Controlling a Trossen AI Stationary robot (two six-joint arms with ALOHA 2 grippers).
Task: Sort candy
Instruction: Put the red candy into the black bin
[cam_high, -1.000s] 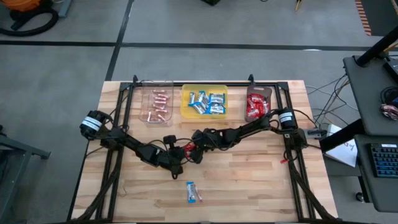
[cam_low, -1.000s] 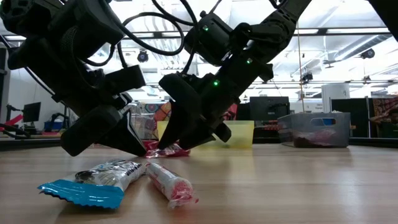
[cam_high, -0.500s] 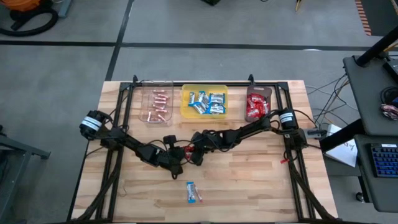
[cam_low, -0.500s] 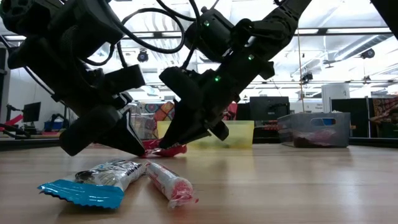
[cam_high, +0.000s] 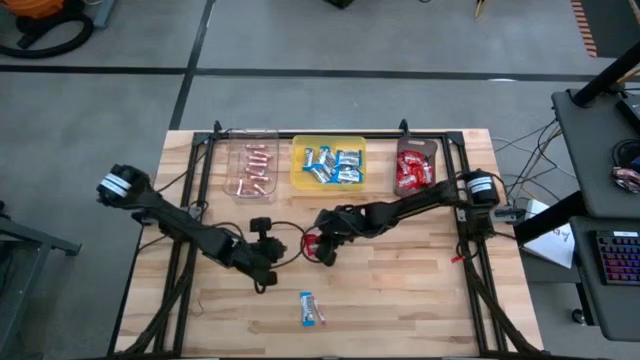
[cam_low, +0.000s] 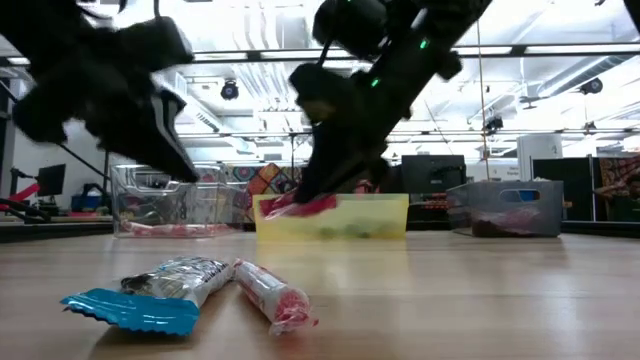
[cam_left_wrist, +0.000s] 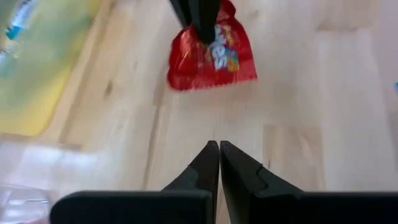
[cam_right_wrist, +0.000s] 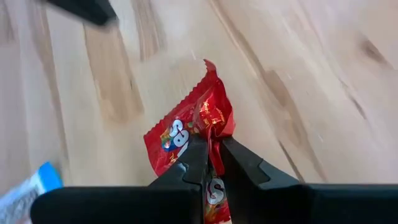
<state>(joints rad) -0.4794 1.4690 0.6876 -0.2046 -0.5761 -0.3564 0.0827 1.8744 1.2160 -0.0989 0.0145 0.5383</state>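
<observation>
Right gripper (cam_right_wrist: 212, 163) is clamped on the red packet (cam_right_wrist: 186, 134), lifted clear. Packet is probably light, crinkly and slippery; pinch the sealed edge.

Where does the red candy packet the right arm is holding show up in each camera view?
High view: red packet at table centre.
Low view: centre, lifted before the yellow tray.
Left wrist view: top centre.
Right wrist view: centre, pinched in the right gripper.
Shared landmark: the yellow tray.

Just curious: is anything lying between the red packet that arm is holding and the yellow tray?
Nothing; the high view shows bare wood between the red packet and the yellow tray.
</observation>
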